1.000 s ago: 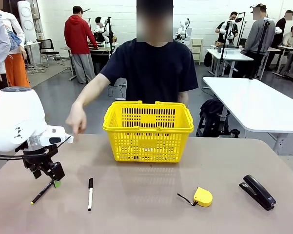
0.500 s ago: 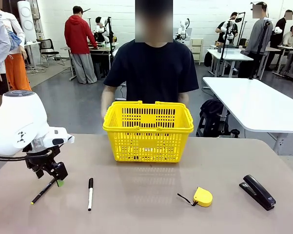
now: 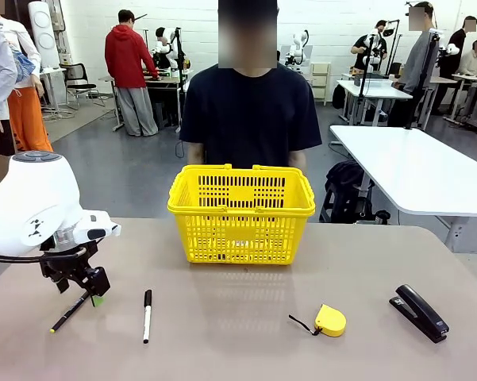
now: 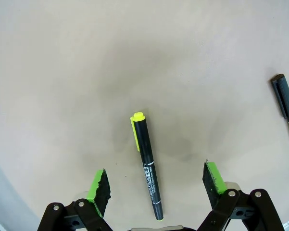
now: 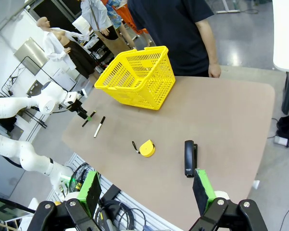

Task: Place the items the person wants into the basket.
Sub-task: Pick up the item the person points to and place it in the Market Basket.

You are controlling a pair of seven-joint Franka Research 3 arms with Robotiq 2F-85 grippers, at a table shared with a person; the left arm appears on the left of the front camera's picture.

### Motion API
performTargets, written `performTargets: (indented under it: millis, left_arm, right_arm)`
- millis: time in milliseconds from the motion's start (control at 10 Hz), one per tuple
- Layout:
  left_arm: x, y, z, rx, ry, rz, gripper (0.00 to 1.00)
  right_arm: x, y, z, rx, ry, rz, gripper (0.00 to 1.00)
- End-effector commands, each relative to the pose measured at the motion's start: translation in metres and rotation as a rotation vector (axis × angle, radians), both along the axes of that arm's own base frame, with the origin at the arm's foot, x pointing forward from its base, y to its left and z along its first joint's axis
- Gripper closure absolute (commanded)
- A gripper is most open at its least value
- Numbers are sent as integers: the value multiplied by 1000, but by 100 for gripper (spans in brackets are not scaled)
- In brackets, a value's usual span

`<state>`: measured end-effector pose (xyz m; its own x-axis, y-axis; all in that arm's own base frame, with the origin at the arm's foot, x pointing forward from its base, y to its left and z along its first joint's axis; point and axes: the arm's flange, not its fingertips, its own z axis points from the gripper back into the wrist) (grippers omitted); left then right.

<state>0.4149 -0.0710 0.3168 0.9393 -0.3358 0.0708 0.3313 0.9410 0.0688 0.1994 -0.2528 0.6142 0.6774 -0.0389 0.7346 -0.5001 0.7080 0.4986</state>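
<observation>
Left gripper [image 4: 155, 179] straddles the chosen pen [image 4: 147, 161]
The person [image 3: 250, 111] has withdrawn the pointing hand; the jaws stand apart, seemingly narrowing, either side of the pen lying on the counter [image 3: 238, 341], left of the basket [image 3: 241, 213]

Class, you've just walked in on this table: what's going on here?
The robot's left pincer hangs low over the thin black pen, its jaws open on either side and the pads not touching it. The right pincer is open too, held high off the near side of the table, holding nothing. The yellow basket stands at the far side with the person behind it. The white marker, tape measure and black stapler lie untouched.
</observation>
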Motion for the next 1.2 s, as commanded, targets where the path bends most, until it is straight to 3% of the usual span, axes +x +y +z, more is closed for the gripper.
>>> performTargets:
  millis: [0,100,200,400,500,700,1100]
  left_arm:
    - [-16,1,-8,20,-2,-11,41]
    - [-14,1,-8,21,8,-11,60]
    - [-12,2,-8,23,19,-17,100]
    - [-13,2,-11,27,21,-20,100]
    - [-12,3,-9,32,24,-26,84]
    - [-13,2,-11,30,25,-21,100]
    - [-13,3,-11,30,28,-31,100]
  right_arm:
    - [1,-1,2,17,-21,9,0]
    - [1,-1,2,17,-21,9,0]
    - [1,-1,2,17,-21,9,0]
    - [1,-1,2,17,-21,9,0]
    - [1,-1,2,17,-21,9,0]
    - [1,-1,2,17,-21,9,0]
    - [1,-1,2,17,-21,9,0]
